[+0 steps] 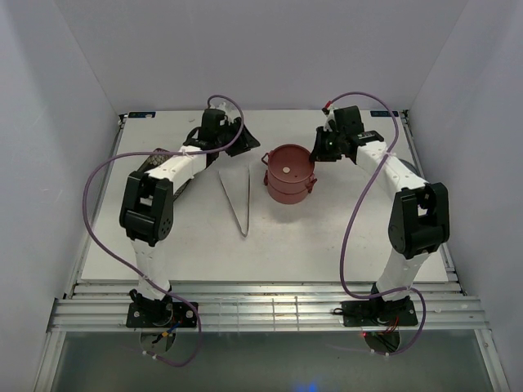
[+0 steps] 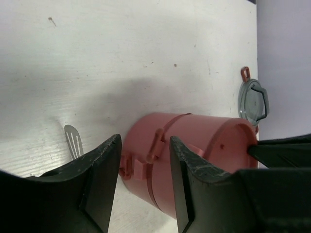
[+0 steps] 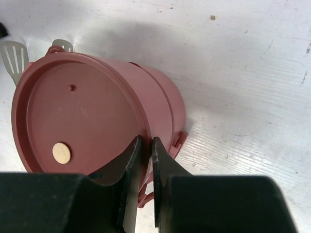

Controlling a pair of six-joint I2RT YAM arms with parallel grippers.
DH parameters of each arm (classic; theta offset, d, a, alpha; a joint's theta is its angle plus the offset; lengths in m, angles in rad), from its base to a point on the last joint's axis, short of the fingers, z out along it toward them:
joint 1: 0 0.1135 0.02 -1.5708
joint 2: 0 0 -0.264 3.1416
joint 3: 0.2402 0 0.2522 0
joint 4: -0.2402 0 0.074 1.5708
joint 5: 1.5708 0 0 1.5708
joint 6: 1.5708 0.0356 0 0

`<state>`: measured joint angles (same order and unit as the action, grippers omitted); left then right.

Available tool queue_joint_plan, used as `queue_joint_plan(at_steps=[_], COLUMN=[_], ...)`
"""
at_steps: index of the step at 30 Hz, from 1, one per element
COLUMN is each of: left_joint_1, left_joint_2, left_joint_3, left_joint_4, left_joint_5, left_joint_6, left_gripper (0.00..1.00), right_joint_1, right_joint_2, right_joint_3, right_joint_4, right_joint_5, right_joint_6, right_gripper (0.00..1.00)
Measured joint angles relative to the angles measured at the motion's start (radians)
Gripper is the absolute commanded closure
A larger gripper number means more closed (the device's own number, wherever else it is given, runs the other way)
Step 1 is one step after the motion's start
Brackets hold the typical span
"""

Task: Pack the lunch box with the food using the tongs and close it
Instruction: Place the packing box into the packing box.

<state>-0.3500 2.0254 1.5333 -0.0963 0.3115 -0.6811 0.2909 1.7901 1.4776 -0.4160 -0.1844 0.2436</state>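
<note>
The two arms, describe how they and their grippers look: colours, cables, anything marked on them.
The left arm and right arm match: white links between bulky black joint housings, on black bases. A purple cable loops beside each; the right one's carries a small red connector. The left gripper and right gripper are black, with wedge-shaped fingers. No markings are legible.

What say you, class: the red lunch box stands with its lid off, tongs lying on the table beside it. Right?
No: the lid is on. The top view shows the lunch box closed, the tongs lying on the table beside it.
</note>
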Motion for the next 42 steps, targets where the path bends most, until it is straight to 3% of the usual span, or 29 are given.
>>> queue_joint_plan(at_steps=[7,8,9,12,18,23,30,36,42], left_joint_1=[-0.001,-0.001,-0.001,-0.004,-0.016,-0.051,-0.116,-0.166,-0.177], left_joint_2=[-0.087,-0.093,-0.095,-0.095,-0.095,-0.095,-0.095,-0.095,-0.089], left_joint_3=[-0.007,-0.008,-0.008,-0.011,-0.016,-0.016,-0.016,-0.027,-0.062], left_joint_4=[0.01,0.019,0.023,0.029,0.029,0.021,0.021,0.061,0.108], left_joint_5=[-0.002,0.005,0.011,0.031,0.065,0.078,0.087,0.102,0.124], left_joint_6=[0.016,0.017,0.019,0.024,0.063,0.129,0.226,0.268,0.273], left_gripper=[0.46,0.46,0.46,0.46,0.46,0.47,0.47,0.47,0.48], right_joint_1=[-0.002,-0.003,-0.003,-0.003,-0.01,-0.024,-0.029,-0.013,0.005], right_joint_2=[0.016,0.021,0.027,0.039,0.033,-0.063,-0.371,-0.393,-0.392], right_joint_3=[0.01,0.015,0.022,0.04,0.05,-0.022,-0.372,-0.507,-0.587], right_joint_4=[0.02,0.023,0.023,0.033,0.058,0.077,0.182,0.247,0.308], right_joint_5=[-0.045,-0.054,-0.061,-0.082,-0.09,-0.04,-0.02,-0.02,-0.02], right_joint_6=[-0.077,-0.093,-0.102,-0.119,-0.094,-0.009,0.164,0.267,0.308], right_gripper=[0.89,0.84,0.71,0.56,0.45,0.46,0.51,0.6,0.6])
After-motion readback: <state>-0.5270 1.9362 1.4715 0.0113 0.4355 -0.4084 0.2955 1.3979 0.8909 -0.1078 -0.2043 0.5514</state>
